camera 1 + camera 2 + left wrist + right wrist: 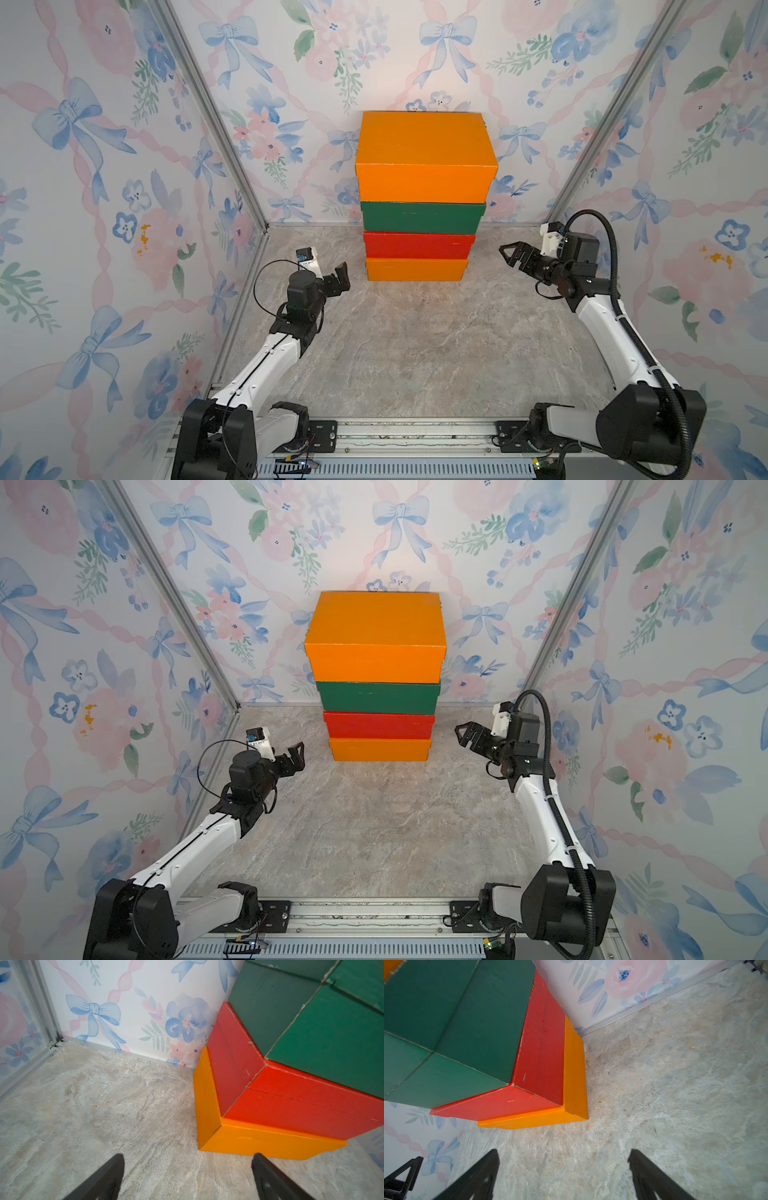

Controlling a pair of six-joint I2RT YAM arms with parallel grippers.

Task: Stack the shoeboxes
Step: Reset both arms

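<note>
Bright, even overhead light; soft faint shadows; wide-angle bending at edges; slight softness in wrist views

Cannot see lids of green shoebox (422, 218), red shoebox (419, 246) or bottom orange shoebox (417, 270) in both top views: covered by box above. Cannot see far faces either. In right wrist view, noted only a corner sliver of top orange shoebox (389, 967). Noted left gripper (188, 1159) and right gripper (563, 1153) fingers cut by wrist-view edges.

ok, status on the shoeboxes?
Left hand open, empty. Right hand open, empty. Shoeboxes all four in one stack, untouched. Nothing in the way.
</note>
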